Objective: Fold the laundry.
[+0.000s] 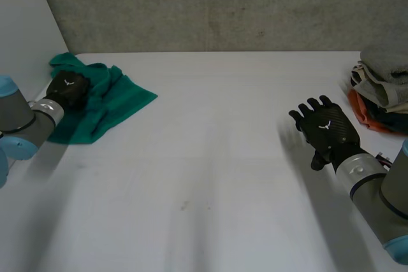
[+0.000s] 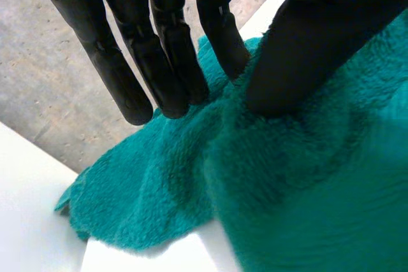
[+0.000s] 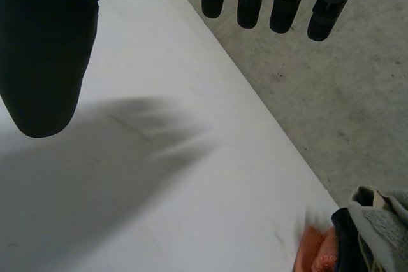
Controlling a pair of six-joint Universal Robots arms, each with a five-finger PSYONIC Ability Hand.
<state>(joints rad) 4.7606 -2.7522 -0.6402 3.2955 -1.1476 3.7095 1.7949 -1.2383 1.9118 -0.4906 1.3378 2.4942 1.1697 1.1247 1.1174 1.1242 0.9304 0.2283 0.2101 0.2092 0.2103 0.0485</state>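
We see a white worktop (image 1: 210, 176) filling most of the frame, smooth, matte and evenly lit. Behind it, along the top of the frame, runs a rough grey concrete wall (image 1: 223, 4). A plain pale panel (image 1: 25, 17) stands at upper left.

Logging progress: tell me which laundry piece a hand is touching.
The teal towel, under the left hand; the grey-and-orange pile sits untouched beyond the right hand.

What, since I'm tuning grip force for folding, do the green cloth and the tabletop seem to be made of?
The green cloth looks like plush terry or fleece: matte, with a fuzzy pile and soft rumpled folds. The tabletop looks hard and smooth, perhaps laminate or painted board: plain white, matte, no visible grain; its core cannot be told.
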